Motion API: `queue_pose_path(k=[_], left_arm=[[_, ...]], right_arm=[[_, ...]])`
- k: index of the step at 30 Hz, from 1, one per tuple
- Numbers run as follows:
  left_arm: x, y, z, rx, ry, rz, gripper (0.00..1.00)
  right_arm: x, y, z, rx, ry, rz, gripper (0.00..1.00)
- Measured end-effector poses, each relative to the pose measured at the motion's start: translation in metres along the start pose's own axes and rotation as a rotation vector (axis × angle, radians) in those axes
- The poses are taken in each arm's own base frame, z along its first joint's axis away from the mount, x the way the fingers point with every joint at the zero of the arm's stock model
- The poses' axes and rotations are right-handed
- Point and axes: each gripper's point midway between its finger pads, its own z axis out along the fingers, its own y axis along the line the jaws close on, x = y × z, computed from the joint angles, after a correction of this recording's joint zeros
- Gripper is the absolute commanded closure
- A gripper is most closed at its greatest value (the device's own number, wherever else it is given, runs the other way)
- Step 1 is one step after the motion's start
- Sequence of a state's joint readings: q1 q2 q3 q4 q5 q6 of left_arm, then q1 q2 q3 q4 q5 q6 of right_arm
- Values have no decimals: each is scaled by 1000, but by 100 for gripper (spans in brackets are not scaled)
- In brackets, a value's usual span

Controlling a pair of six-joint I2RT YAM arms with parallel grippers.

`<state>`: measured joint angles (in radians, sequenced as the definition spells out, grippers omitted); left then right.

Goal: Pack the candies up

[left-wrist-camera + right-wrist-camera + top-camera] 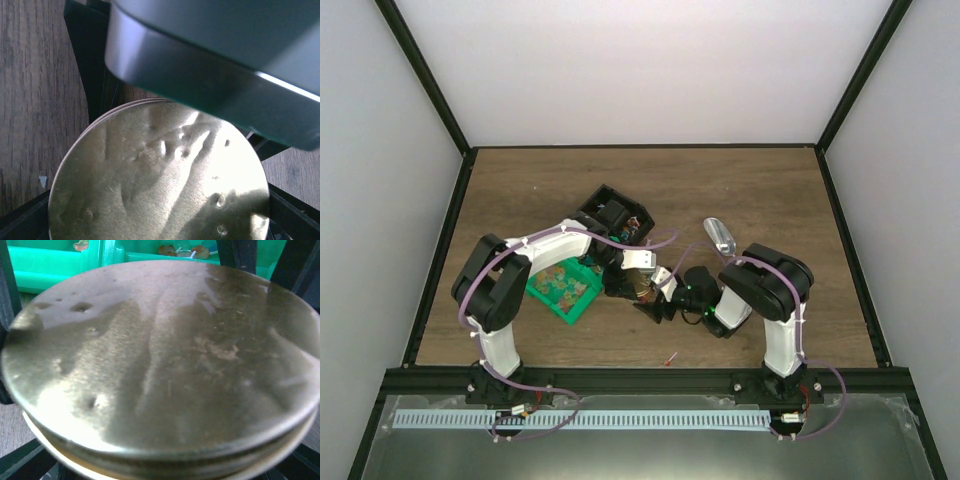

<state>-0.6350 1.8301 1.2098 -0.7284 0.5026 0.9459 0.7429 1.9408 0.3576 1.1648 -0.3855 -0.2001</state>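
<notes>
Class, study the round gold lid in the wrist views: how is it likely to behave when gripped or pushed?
The gold lid is probably thin, light metal: its top shows small dents, so hard squeezing may mark it. Its glossy face looks slippery. Being round, it could roll if stood on edge.

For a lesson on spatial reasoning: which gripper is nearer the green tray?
Left. The left gripper is just right of the green tray; the right gripper lies only slightly farther right, at the gold lid.
</notes>
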Motion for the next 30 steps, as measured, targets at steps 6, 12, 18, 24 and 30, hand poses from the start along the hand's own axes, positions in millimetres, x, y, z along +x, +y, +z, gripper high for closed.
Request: queue_pose_path(k=[6, 12, 18, 24, 30], left_arm=[[0, 0, 0, -1, -1, -6, 2], [1, 1, 0, -1, -1, -51, 0], [6, -3, -10, -24, -27, -97, 0], [7, -13, -21, -91, -92, -149, 0], [-3, -7, -22, -158, -176, -240, 0]], right_arm=[[0, 0, 0, -1, -5, 3, 19], [0, 0, 0, 0, -4, 1, 21], [1, 0, -1, 1, -2, 2, 22], [1, 2, -1, -3, -2, 1, 23], [1, 2, -1, 0, -1, 4, 23]])
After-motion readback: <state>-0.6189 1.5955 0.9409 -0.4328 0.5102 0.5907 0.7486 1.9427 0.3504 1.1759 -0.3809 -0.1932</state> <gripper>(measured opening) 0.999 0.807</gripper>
